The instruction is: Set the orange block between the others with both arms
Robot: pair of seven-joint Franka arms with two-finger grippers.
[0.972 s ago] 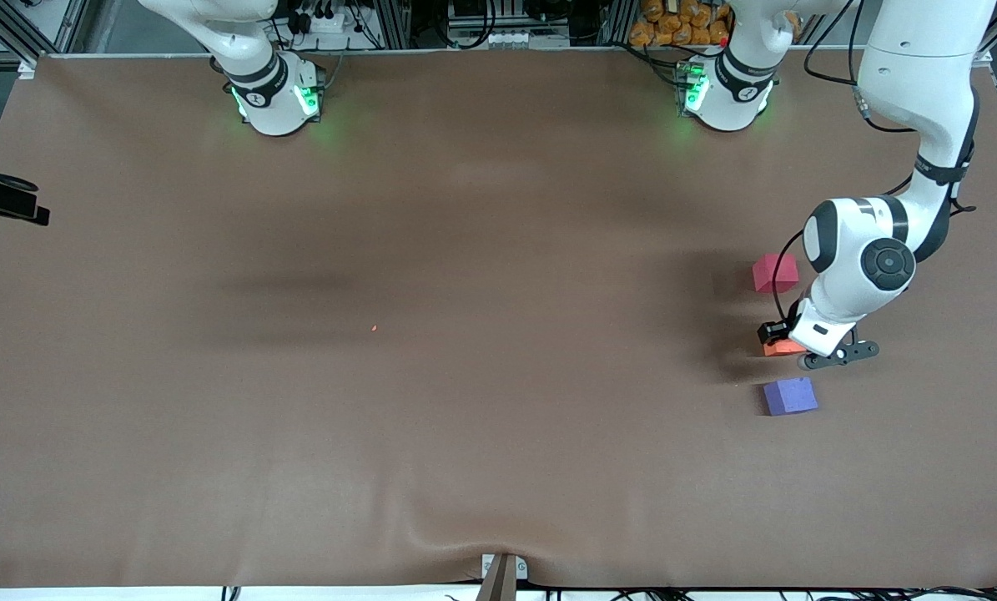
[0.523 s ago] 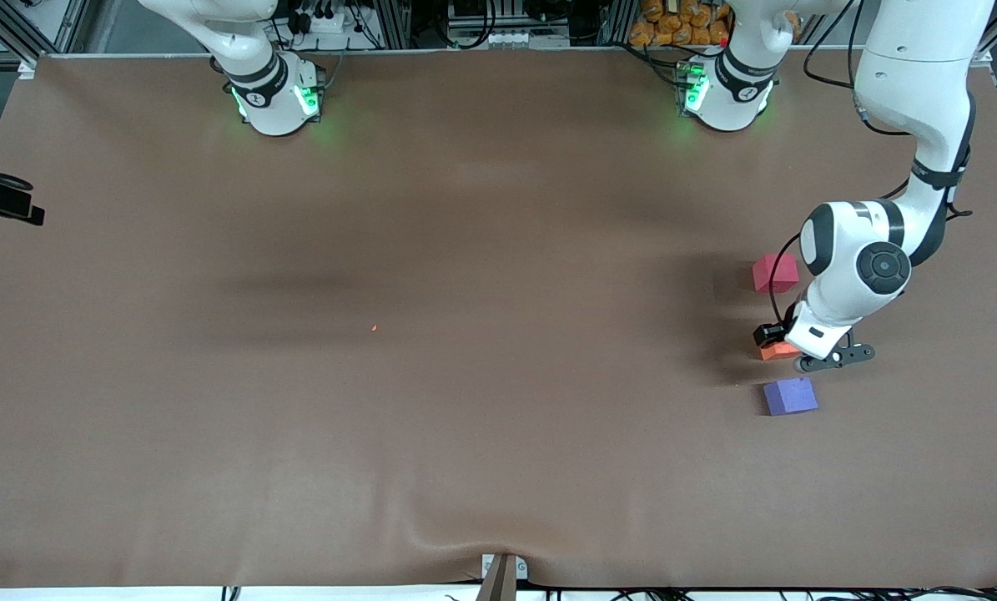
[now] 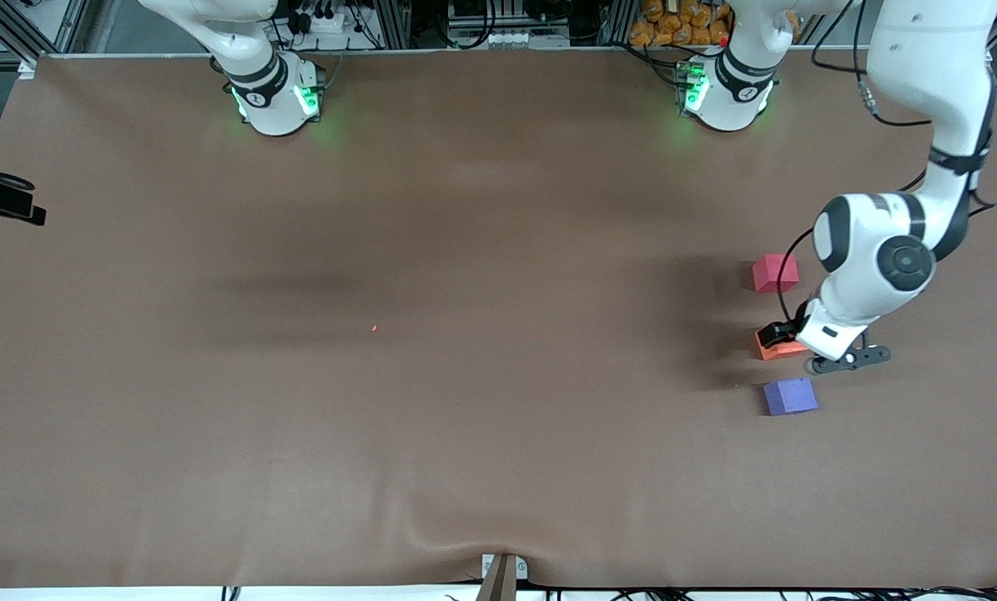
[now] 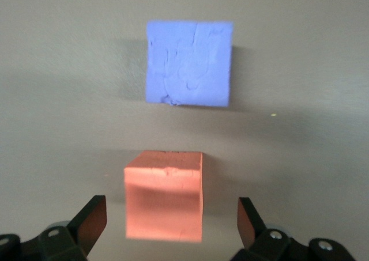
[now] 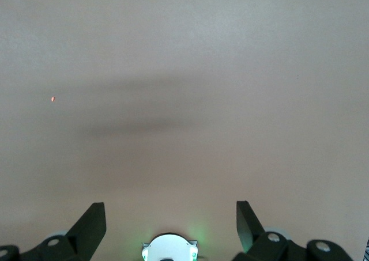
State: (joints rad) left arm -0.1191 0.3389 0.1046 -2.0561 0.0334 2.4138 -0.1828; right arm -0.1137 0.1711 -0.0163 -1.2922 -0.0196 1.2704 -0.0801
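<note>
The orange block [image 3: 770, 351] [image 4: 164, 195] sits on the brown table between the others: the red-pink cube [image 3: 775, 272] lies farther from the front camera and the purple-blue cube [image 3: 790, 396] [image 4: 189, 62] nearer. My left gripper [image 3: 788, 341] [image 4: 171, 215] hangs just over the orange block, open, with a gap on each side between its fingers [image 4: 92, 218] and the block. It partly hides the block in the front view. My right gripper [image 5: 170, 215] is open over bare table with nothing between its fingers, and that arm waits.
The brown cloth [image 3: 465, 376] covers the whole table. A tiny orange speck [image 3: 374, 327] [image 5: 52, 98] lies near the middle. A black object [image 3: 2, 204] juts in at the right arm's end of the table. The arms' green-lit bases [image 3: 277, 96] stand along the top edge.
The left gripper has opened and let go of the orange block, which now rests on the table. The left hand has drifted slightly toward the left arm's end.
</note>
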